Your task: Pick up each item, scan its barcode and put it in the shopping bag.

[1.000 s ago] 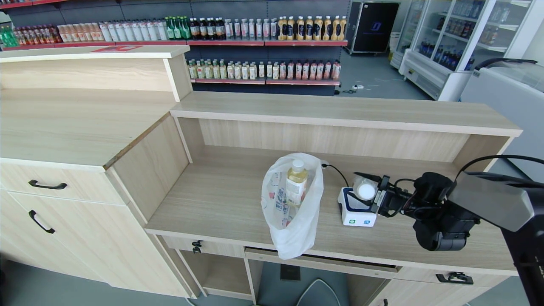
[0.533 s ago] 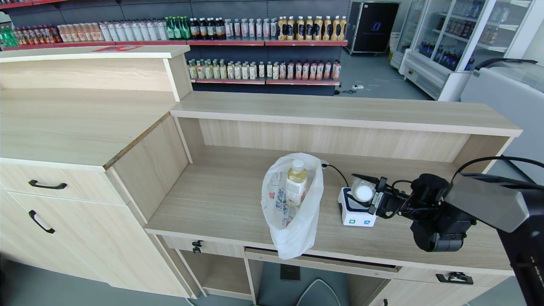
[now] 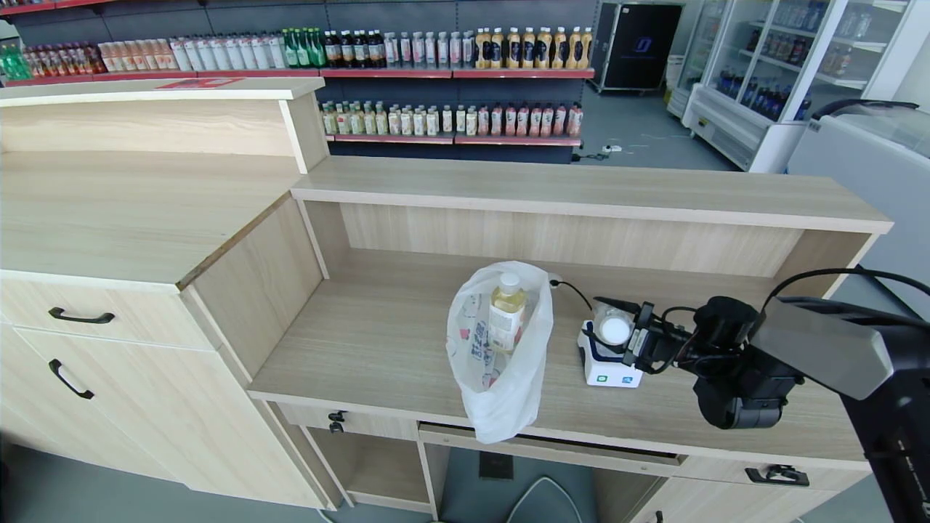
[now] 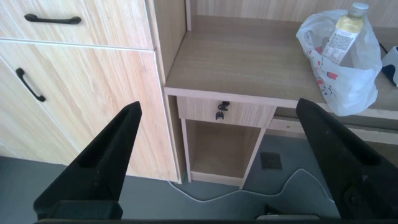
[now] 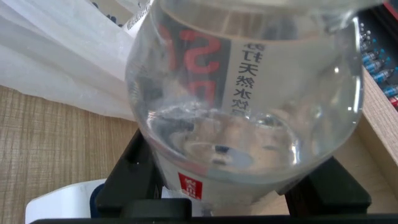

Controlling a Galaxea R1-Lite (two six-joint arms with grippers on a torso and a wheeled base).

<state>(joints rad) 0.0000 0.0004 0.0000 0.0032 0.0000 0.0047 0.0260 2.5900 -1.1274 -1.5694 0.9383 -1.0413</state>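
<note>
My right gripper (image 3: 616, 325) is shut on a clear bottle (image 3: 612, 327) with a white cap, held upright just over the white and blue barcode scanner (image 3: 607, 365) on the counter. Up close, the clear bottle (image 5: 249, 93) shows a red and white label, with the scanner (image 5: 62, 202) beneath it. The white shopping bag (image 3: 500, 349) stands to the scanner's left, holding an upright yellow drink bottle (image 3: 506, 309). My left gripper (image 4: 224, 162) is open, low beside the counter, well away from the shopping bag (image 4: 339, 59).
The wooden counter (image 3: 378, 341) has a raised back ledge (image 3: 581, 190) and a taller cabinet block (image 3: 131, 211) on the left. A black cable (image 3: 577, 292) runs from the scanner toward the back. Drawers (image 4: 224, 112) sit under the counter edge.
My right gripper has carried the clear bottle slightly left over the scanner. The bag and its bottle have stayed put.
</note>
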